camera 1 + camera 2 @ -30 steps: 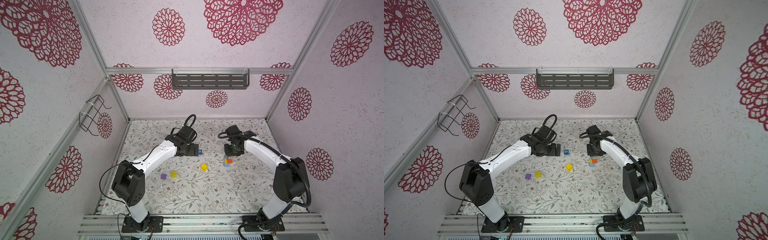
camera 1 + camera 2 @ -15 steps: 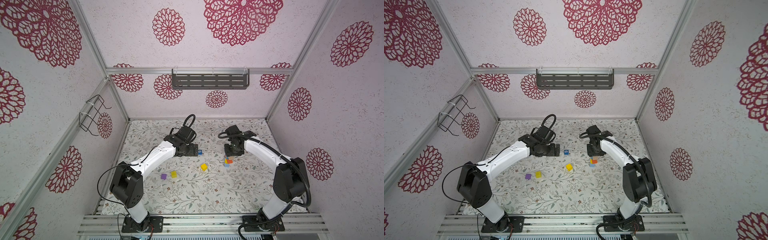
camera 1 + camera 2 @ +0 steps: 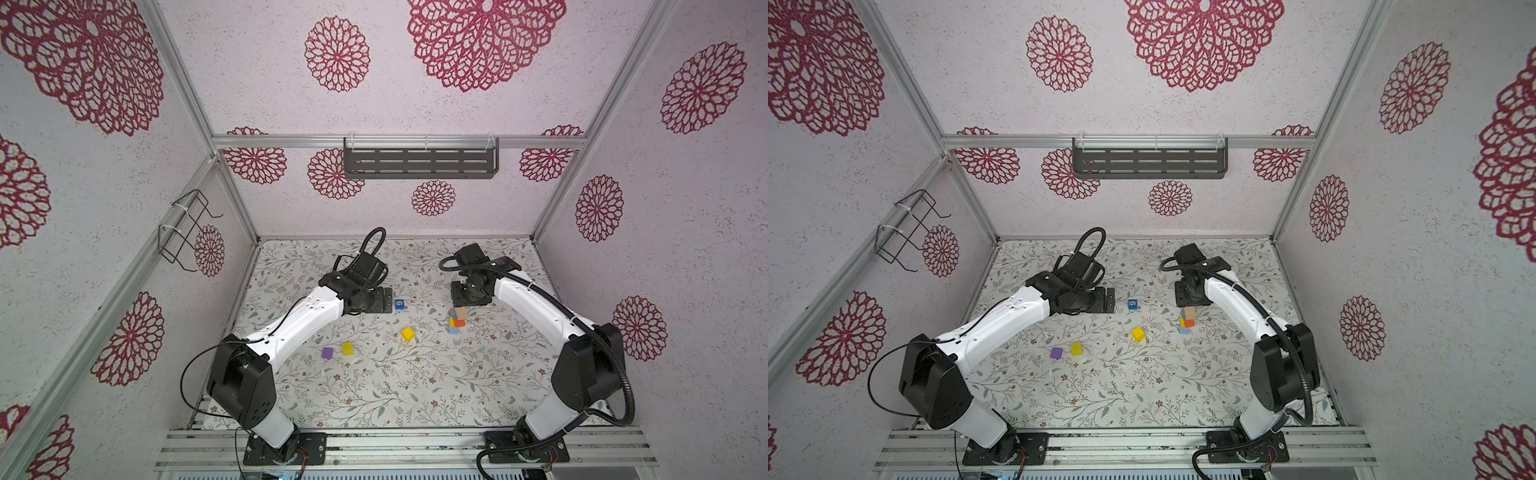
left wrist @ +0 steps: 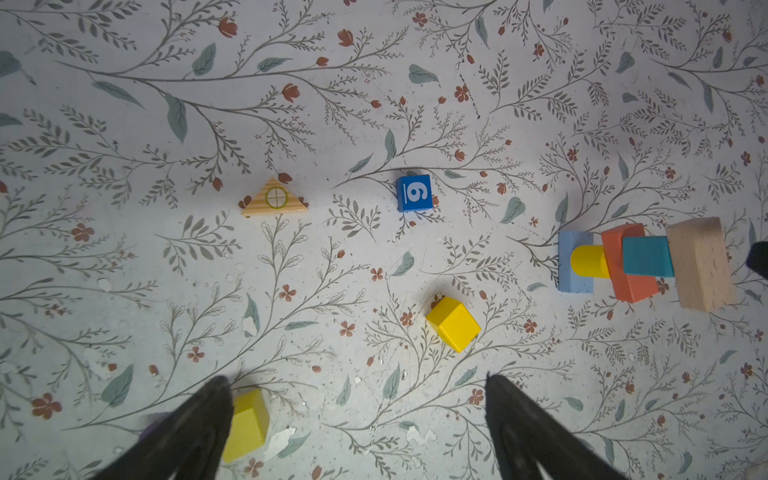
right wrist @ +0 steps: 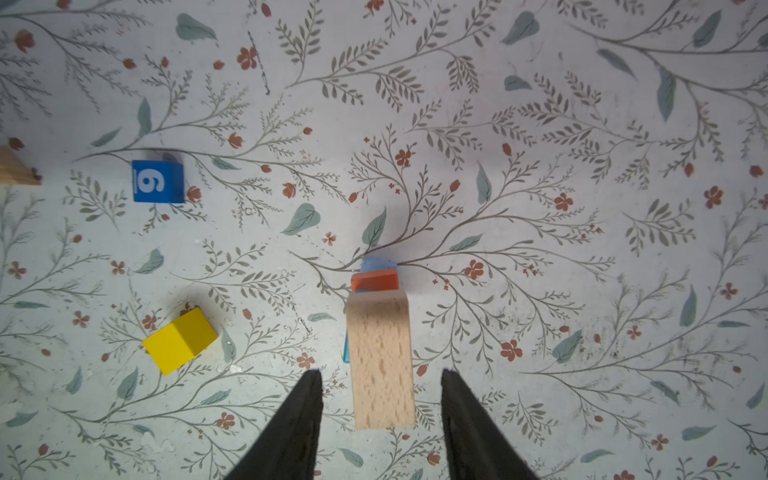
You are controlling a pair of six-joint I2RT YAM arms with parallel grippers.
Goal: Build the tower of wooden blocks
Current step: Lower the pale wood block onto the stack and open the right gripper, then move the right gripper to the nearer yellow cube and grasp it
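Tan block (image 5: 380, 357) tops tower (image 3: 456, 321); right jaws apart, seemingly clear.

From my station, the only marks I can read are a white underlined "6" on the upward face of the blue cube (image 4: 413, 193), clear in both wrist views and small in both top views, and a crossed-circle sign on the striped triangular block (image 4: 274, 198).

Floral table (image 3: 374, 399) w/ loose blocks: blue "6" cube (image 3: 399, 304), yellow cube (image 3: 408, 334) mid, 2nd yellow cube (image 3: 348, 348) beside purple cube (image 3: 327, 353), wood triangle (image 4: 274, 198). Wood block tower (image 3: 456, 321) stands on light-blue base (image 4: 575, 262).
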